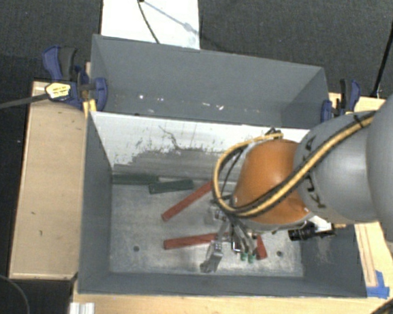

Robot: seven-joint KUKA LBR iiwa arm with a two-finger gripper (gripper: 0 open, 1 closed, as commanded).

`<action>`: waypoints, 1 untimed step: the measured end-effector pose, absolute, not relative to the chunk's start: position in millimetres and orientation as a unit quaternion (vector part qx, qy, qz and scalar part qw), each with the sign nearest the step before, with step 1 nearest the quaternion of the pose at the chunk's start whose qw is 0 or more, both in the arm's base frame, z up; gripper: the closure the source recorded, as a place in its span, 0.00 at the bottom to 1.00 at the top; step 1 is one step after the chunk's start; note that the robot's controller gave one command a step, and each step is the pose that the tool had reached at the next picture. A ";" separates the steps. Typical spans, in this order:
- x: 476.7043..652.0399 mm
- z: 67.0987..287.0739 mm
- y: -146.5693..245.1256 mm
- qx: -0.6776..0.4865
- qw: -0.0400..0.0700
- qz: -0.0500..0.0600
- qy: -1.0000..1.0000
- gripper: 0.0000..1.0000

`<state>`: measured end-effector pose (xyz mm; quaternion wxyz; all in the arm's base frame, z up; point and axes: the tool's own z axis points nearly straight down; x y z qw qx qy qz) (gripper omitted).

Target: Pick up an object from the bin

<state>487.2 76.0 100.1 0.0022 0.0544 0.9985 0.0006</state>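
Hovering low in grey bin, jaws at right end of a red-brown stick; their gap cannot be told

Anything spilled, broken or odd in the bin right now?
Nothing stands out: reddish sticks and dark green sticks lie at mixed angles on the bin floor, none over the rim; the gripper is low beside the nearer reddish stick.

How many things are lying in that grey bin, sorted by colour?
Red sticks: 3, one slanted, one lying flat below it, one short end partly hidden to the right
Dark green sticks: 2, close together at the far left of the floor
Total: 5
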 end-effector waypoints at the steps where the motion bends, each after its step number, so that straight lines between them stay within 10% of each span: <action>1: 488.2 69.5 87.9 0.155 -0.002 0.000 0.988 0.00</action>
